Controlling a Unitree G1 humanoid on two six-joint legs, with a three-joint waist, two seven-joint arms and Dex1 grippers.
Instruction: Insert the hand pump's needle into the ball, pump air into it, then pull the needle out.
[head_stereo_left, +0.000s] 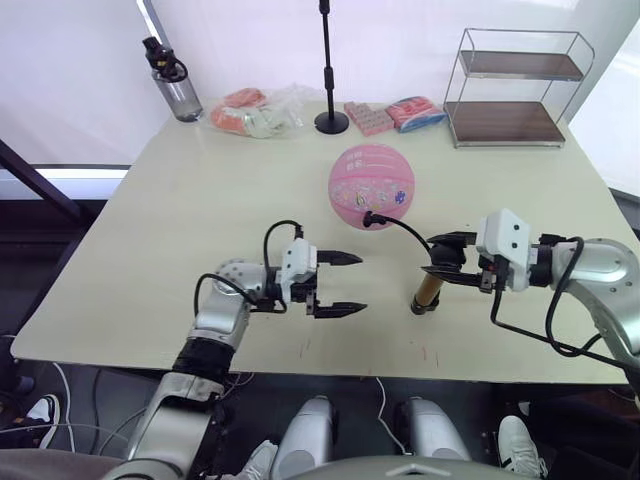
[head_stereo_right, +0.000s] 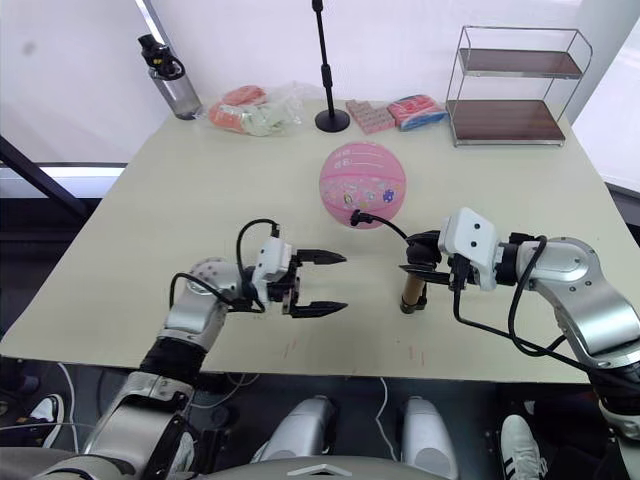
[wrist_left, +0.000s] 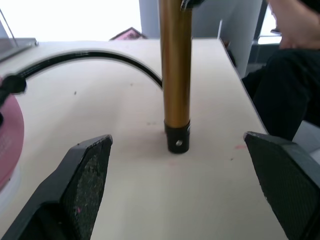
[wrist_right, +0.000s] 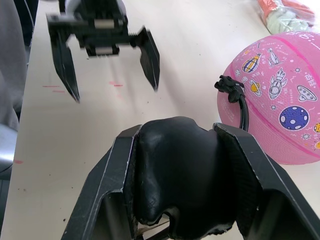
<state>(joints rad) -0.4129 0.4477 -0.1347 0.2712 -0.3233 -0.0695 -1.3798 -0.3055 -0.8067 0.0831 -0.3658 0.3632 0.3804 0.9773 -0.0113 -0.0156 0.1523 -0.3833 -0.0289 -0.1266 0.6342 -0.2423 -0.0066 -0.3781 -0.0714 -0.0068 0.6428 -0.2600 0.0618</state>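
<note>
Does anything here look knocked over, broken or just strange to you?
Nothing looks spilled or broken. The one odd sight is the hand pump: it stands on end on the table, held at its handle by the right gripper. Its hose already meets the ball. The left gripper is open.

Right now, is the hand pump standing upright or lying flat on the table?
Upright. The hand pump stands on its black end cap on the table, its handle gripped from the side by the right pincer.

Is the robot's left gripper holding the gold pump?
No, the left gripper is open with nothing between its fingers, apart from the hand pump, which the right gripper holds by its black handle.
</note>
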